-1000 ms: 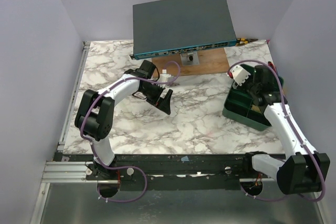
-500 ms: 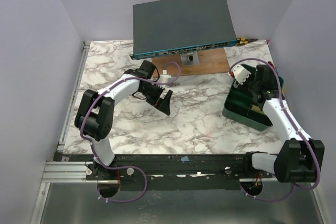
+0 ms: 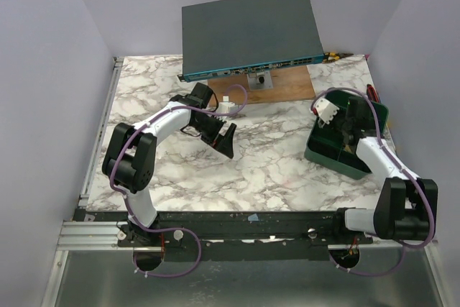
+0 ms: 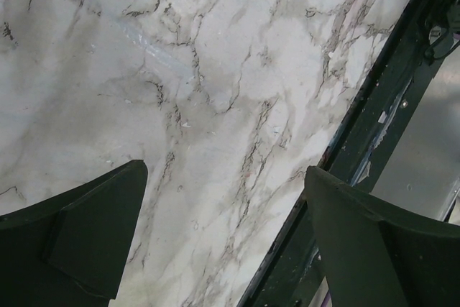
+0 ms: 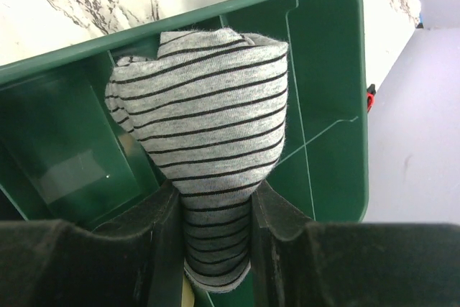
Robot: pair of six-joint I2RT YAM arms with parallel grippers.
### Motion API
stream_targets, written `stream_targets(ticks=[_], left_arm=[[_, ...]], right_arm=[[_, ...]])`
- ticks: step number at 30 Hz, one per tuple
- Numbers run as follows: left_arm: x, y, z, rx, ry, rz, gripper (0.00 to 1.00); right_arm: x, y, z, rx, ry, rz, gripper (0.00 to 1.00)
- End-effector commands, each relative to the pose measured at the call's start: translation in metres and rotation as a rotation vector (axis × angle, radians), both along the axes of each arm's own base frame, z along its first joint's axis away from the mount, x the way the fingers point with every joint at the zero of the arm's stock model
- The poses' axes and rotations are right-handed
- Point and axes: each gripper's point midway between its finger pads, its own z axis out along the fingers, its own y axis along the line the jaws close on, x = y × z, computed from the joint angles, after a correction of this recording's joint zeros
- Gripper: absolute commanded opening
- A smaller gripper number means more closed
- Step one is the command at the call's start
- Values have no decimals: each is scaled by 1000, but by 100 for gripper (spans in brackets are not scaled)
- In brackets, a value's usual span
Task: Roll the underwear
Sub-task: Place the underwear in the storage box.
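Observation:
The underwear (image 5: 208, 127) is grey with thin black stripes, rolled into a bundle. My right gripper (image 5: 214, 210) is shut on its lower end and holds it inside a green divided bin (image 5: 327, 70). In the top view the right gripper (image 3: 345, 129) sits over that bin (image 3: 323, 150) at the table's right side, and the underwear is hidden under the arm. My left gripper (image 3: 226, 141) is open and empty over the bare marble at centre left; its wrist view shows marble and the dark front rail between its spread fingers (image 4: 93, 228).
A dark flat network switch (image 3: 251, 30) stands propped on a wooden board (image 3: 287, 85) at the back. The table's dark front rail (image 3: 251, 221) runs along the near edge. A red object (image 3: 371, 91) lies beside the bin at far right.
My right arm has moved lower over the bin, with its wrist turning. The left arm has not moved.

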Motion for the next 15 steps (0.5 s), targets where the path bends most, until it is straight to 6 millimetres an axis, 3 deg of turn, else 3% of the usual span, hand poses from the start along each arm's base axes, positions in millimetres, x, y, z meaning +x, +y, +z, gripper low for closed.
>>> stream_targets(ticks=[1, 9, 15], left_arm=[[0, -4, 13, -47, -15, -20, 99], [0, -4, 14, -51, -16, -22, 99], [1, -5, 11, -47, -6, -20, 99]], right_arm=[[11, 1, -6, -15, -27, 52, 1], [15, -8, -12, -38, -5, 75, 1], [12, -1, -26, -37, 74, 159, 1]])
